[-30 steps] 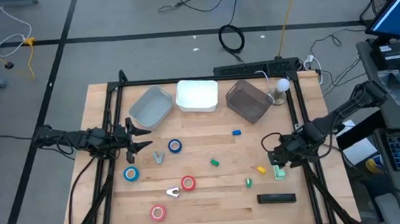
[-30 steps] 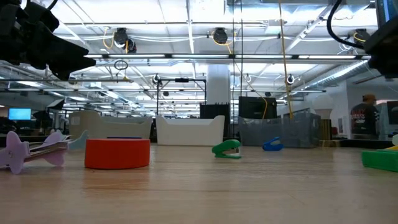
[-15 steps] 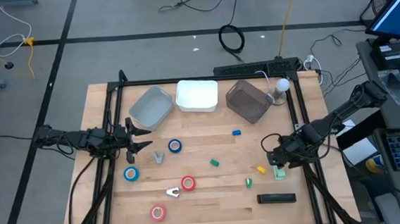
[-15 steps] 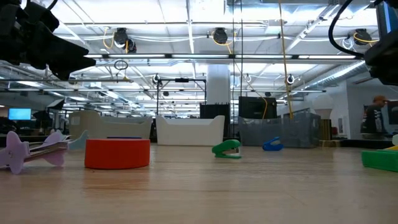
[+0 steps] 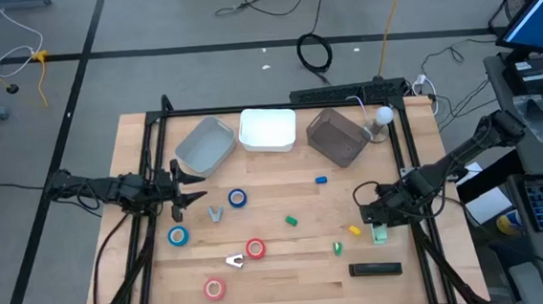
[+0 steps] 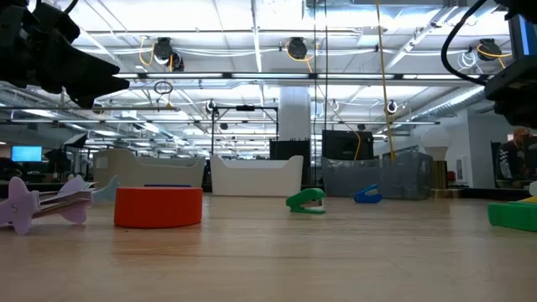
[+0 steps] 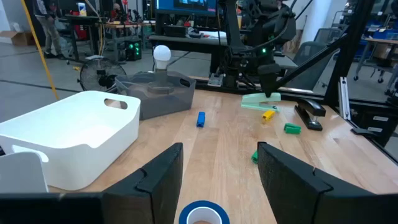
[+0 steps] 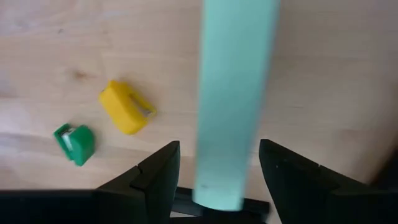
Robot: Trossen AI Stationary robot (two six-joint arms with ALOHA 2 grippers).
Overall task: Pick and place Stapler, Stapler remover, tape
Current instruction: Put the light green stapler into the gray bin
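No brand or writing can be read on any object. At the high view's right, the right gripper [image 5: 379, 219] hangs over the mint-green stapler [image 8: 233, 93], jaws spread either side without touching. The left gripper [image 5: 180, 189], jaws spread and empty, waits at left beside a blue tape roll [image 5: 237, 198].

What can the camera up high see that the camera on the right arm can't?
Only the high view shows the whole table: three bins, namely grey, white and dark, the four tape rolls, such as the blue roll and the red roll, the black stapler, and the left tool open at the left edge.

Only the right wrist view shows, close up, the right tool open, straddling the stapler.

Both show the mint green stapler, the yellow piece and the green piece.
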